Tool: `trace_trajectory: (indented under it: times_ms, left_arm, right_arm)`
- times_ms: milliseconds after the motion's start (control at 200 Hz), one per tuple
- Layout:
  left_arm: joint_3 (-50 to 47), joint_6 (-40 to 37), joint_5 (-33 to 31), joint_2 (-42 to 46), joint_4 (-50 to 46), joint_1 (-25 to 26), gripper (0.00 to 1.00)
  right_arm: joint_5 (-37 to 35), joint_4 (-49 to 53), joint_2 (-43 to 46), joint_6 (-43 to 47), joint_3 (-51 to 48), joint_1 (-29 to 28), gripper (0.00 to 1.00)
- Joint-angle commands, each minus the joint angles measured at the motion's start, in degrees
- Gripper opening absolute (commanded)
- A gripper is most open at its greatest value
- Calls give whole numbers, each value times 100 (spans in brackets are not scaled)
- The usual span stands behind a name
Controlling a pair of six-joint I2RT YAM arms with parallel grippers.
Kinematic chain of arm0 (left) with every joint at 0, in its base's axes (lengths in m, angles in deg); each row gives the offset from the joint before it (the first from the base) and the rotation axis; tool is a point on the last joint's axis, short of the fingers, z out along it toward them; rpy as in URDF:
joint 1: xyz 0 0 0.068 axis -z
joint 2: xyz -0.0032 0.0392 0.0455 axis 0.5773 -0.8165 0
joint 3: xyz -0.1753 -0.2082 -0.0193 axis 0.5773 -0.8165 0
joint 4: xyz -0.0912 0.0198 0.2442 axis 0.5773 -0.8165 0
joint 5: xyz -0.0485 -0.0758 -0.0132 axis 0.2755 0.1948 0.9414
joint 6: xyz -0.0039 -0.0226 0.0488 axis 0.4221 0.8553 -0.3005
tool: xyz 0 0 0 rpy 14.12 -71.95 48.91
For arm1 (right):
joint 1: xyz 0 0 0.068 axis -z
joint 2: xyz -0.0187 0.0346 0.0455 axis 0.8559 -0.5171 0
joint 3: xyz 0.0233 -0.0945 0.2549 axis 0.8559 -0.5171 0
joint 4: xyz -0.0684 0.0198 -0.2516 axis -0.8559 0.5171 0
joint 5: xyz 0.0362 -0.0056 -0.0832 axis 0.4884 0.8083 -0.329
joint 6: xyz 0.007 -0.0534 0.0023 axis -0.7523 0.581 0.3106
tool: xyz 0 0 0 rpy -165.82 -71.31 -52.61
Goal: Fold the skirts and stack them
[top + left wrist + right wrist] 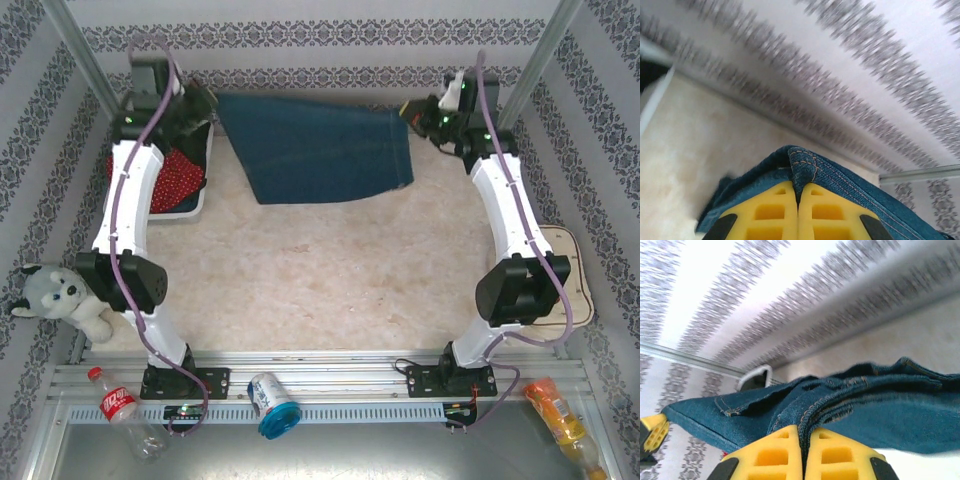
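Yellow pads (770, 212) of my left claw (799, 192) sat closest to the left wrist camera. They were pressed tight together, and a stitched corner of the blue denim skirt (807, 165) was pinched between them.

My right claw (802, 435) looked the same from its own camera. Its two yellow pads (840, 457) were squeezed shut on a bunched seam of the same skirt (890, 410), and the cloth ran off to the right side of that picture.

From the camera up above, I saw the blue denim skirt (320, 150) spread out along the far edge of the table (320, 290). My left claw (205, 108) held its far left corner and my right claw (415, 110) held its far right corner, so the cloth was stretched between them. Its near edge reached toward the middle of the table. The skirt was lifted up and hanging from my claws.

A white basket (203, 195) sat at the far left corner of the table, just beside the denim skirt. A red skirt with white dots (180, 175) lay inside it, partly hidden by my left arm.

A grey and white toy dog (60, 295) sat by the near left corner. A plastic bottle (120, 410) and a can (272, 402) lay on the metal rail at the near edge.
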Motion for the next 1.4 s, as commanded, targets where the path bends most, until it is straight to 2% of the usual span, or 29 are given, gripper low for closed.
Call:
trace_trajectory:
  times_ms: [0, 40, 95, 295, 375, 505, 619, 684, 774, 989, 1119, 1229, 1249, 1274, 1309, 1324, 1359, 1399]
  left_arm:
    - [835, -591, -74, 20, -874, -120, 0]
    - [592, -618, -29, 207, -784, -123, 0]
    - [-226, -622, 26, 662, -495, -110, 0]
    - [-4346, -291, 208, 2889, 289, -92, 0]
    - [-5751, 68, 305, 3787, 171, -33, 0]
    - [-8015, 856, 334, 5112, -313, 146, 0]
    - [-9613, 1461, 527, 6101, -635, 190, 0]
    - [-9953, 1628, 528, 6568, -823, 195, 0]
    - [-9928, 1624, 353, 6871, -1192, 195, 0]
    - [-9694, 1474, 6, 6668, -1350, 190, 0]
    - [-10031, 1501, 177, 6380, -1096, 190, 0]
    - [-9829, 1538, -268, 6701, -1974, 190, 0]
    - [-9706, 1550, -443, 6830, -2238, 191, 7]
    - [-9499, 1551, -664, 6977, -2553, 190, 21]
    - [-9207, 1580, -904, 7173, -2905, 190, 55]
    - [-9098, 1599, -950, 7242, -2986, 190, 65]
    - [-8844, 1606, -988, 7327, -3066, 190, 76]
    - [-8558, 1532, -924, 7280, -2988, 198, 81]
  right_arm:
    - [171, 433, 16, 173, 91, 80, 0]
    - [191, 303, 215, 155, -217, 82, 0]
    - [287, -28, 567, 58, -922, 73, 0]
    - [411, -932, 2079, -7, -4184, -95, 0]
    - [392, -788, 2650, 150, -5359, -240, 0]
    - [275, -929, 3476, -268, -7266, -618, 0]
    - [214, -1042, 3887, -609, -8290, -856, 0]
    - [219, -945, 3992, -642, -8502, -905, 0]
    - [235, -719, 4057, -565, -8578, -965, 0]
    - [-15, -556, 4105, -376, -8313, -993, 0]
    - [-69, -765, 3810, -358, -8421, -1071, 0]
    - [-157, -715, 3755, -329, -8591, -1190, 0]
    - [-174, -685, 3777, -342, -8605, -1214, 0]
    - [-170, -660, 3804, -354, -8616, -1239, 0]
    - [-159, -630, 3854, -372, -8629, -1269, 0]
    - [-166, -621, 3876, -383, -8630, -1279, 0]
    - [-160, -601, 3927, -406, -8621, -1306, 0]
    - [-164, -590, 3967, -416, -8601, -1325, 0]
